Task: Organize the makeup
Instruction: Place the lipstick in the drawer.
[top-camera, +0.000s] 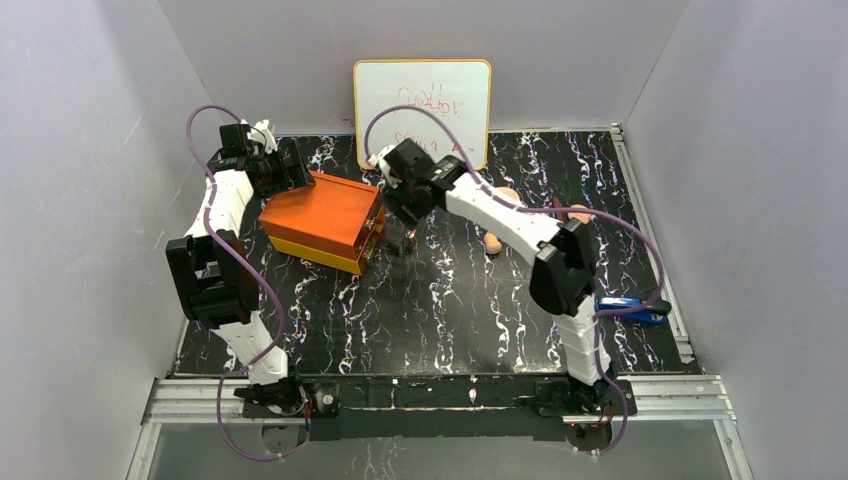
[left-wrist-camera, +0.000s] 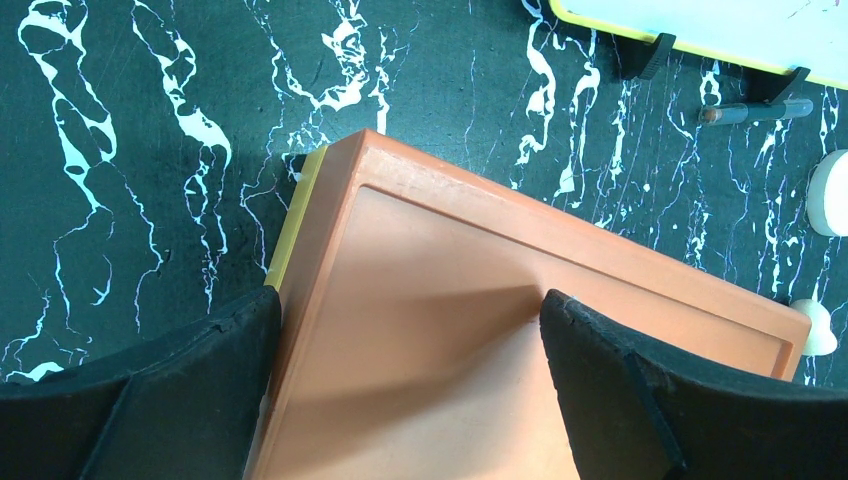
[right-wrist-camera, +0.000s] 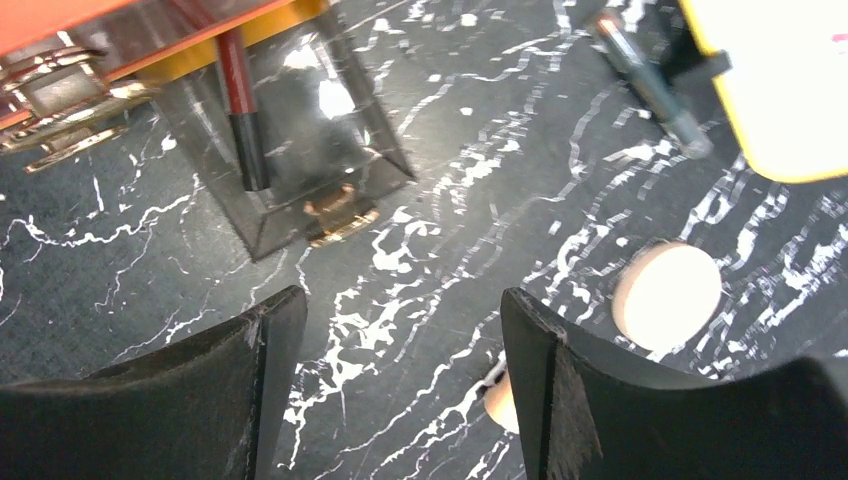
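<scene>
A black marble-patterned counter (top-camera: 440, 320), veined in white, fills the middle of the scene. Plain pale grey walls (top-camera: 90, 120) close it in at 9, 12 and 3 o'clock. A yellow-framed whiteboard (top-camera: 422, 105) with faint red scribbles stands on black feet at 12 o'clock. A metal rail (top-camera: 190, 400) runs along the 6 o'clock edge. The light is soft and even.

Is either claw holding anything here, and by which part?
Nothing is held: the left claw is open over the orange plastic box, the right claw open and empty.
</scene>
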